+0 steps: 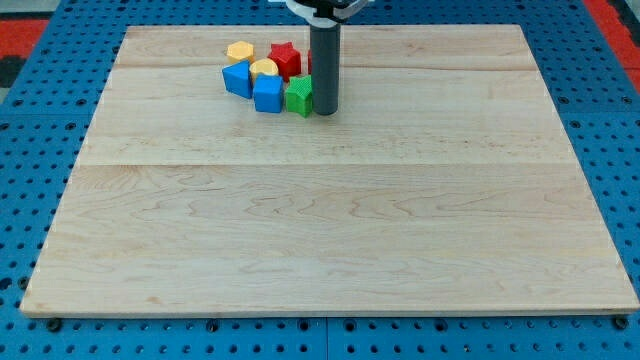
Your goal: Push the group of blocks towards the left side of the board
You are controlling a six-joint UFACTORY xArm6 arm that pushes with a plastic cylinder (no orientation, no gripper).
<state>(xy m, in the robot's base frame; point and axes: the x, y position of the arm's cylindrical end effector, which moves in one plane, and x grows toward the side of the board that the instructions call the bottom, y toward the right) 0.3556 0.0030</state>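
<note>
A tight group of blocks sits near the view's top, left of centre. It holds a yellow hexagon [239, 50], a red star [286, 59], a yellow rounded block [264, 68], a blue block [237, 78], a blue cube [268, 94] and a green block [298, 97]. A sliver of another red block [310, 60] shows behind the rod. My tip [325, 112] stands on the board right against the green block's right side, at the group's right edge.
The wooden board [330, 230] lies on a blue perforated table [30, 180]. The arm's white mount [322, 8] shows at the view's top edge above the rod.
</note>
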